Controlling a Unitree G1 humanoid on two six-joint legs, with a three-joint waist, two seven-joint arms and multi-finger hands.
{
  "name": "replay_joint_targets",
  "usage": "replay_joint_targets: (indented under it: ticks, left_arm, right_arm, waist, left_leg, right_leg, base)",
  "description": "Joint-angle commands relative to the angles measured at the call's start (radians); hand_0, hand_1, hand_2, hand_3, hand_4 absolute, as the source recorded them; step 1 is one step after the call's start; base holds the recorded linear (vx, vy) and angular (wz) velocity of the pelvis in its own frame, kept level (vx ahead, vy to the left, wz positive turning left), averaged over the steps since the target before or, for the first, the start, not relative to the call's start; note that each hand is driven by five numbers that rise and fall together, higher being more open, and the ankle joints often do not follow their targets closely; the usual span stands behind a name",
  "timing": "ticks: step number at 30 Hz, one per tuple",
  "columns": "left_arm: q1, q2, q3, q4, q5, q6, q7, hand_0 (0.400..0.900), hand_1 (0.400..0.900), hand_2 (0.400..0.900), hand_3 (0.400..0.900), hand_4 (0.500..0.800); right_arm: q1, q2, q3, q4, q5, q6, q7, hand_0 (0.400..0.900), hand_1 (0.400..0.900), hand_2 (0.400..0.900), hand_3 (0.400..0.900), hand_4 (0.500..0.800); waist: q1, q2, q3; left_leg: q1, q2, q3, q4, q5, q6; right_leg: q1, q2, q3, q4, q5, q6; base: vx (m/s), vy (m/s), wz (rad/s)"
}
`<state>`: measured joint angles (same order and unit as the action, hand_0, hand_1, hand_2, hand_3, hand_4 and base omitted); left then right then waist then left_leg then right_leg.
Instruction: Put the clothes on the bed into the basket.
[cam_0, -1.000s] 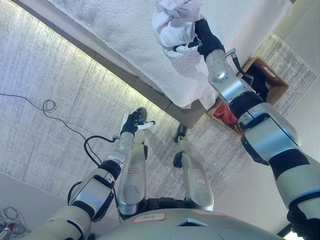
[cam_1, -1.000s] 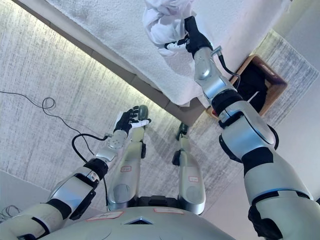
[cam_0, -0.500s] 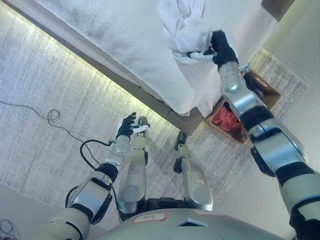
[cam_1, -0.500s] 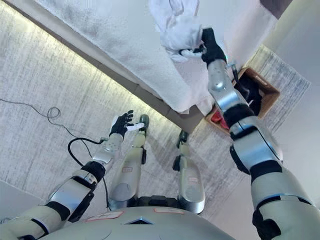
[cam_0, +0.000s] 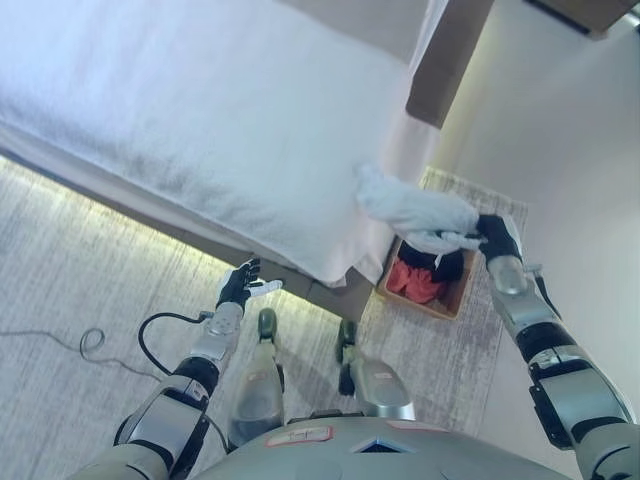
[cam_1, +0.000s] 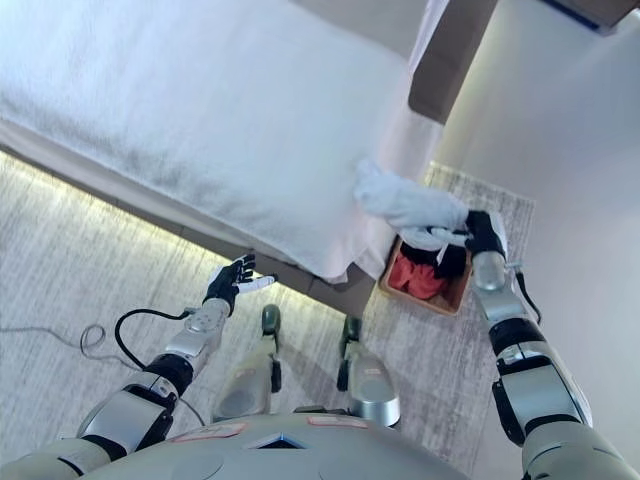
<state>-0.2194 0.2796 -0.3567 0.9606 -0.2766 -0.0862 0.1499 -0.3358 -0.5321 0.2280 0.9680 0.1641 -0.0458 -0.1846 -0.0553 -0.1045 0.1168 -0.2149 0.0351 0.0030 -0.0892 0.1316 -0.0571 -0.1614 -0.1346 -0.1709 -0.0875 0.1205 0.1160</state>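
My right hand is shut on a white garment and holds it in the air just above the basket. The basket is a brown box on the rug beside the bed's corner, with a red cloth and something dark inside. The garment bunches out to the left of the hand, over the basket's far edge. The bed has a white cover and shows no other clothes on the part in view. My left hand hangs open low on the left, over the floor by the bed's side.
A lit strip runs along the bed's base. A pale wall stands right of the basket, and a brown frame panel runs along the bed's right edge. Grey carpet lies left of me.
The whole view has shifted as I turned right. My right hand has carried the white garment off the bed to above the basket. The left hand stays open.
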Motion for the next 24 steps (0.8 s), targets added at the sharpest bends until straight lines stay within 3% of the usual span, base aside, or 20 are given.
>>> replay_joint_targets:
  ticks: [1,9,24]
  left_arm:
    - [0.003,0.016,0.009,0.008,0.025,-0.034,-0.029,0.900,0.900,0.900,0.900,0.800]
    - [0.060,0.012,0.022,0.015,0.020,-0.024,-0.067,0.900,0.900,0.900,0.900,0.800]
    - [0.085,-0.011,-0.005,0.018,0.031,-0.013,-0.090,0.900,0.900,0.900,0.900,0.800]
  right_arm:
    - [-0.018,-0.090,-0.056,0.095,0.043,-0.046,-0.003,0.400,0.400,0.400,0.400,0.500]
    - [-0.002,-0.163,-0.154,0.323,0.119,-0.026,0.033,0.400,0.400,0.400,0.400,0.500]
    - [-0.072,-0.232,-0.148,0.405,0.151,-0.011,0.048,0.400,0.400,0.400,0.400,0.500]
  waist:
    - [0.000,-0.020,-0.107]
    - [-0.006,-0.003,-0.157]
    - [0.006,0.023,-0.179]
  left_leg:
    - [0.040,0.025,0.000,0.002,-0.077,-0.021]
    - [0.078,0.038,0.009,0.002,-0.087,-0.029]
    - [0.095,0.052,0.004,0.002,-0.087,-0.041]
  right_leg:
    - [0.016,-0.065,0.046,0.034,-0.026,0.050]
    - [0.061,-0.052,0.053,0.017,-0.034,0.044]
    - [0.094,-0.033,0.044,0.000,-0.051,0.033]
  base:
    - [0.05,-0.030,-0.13]
    - [0.04,-0.036,-0.05]
    - [0.01,-0.024,0.00]
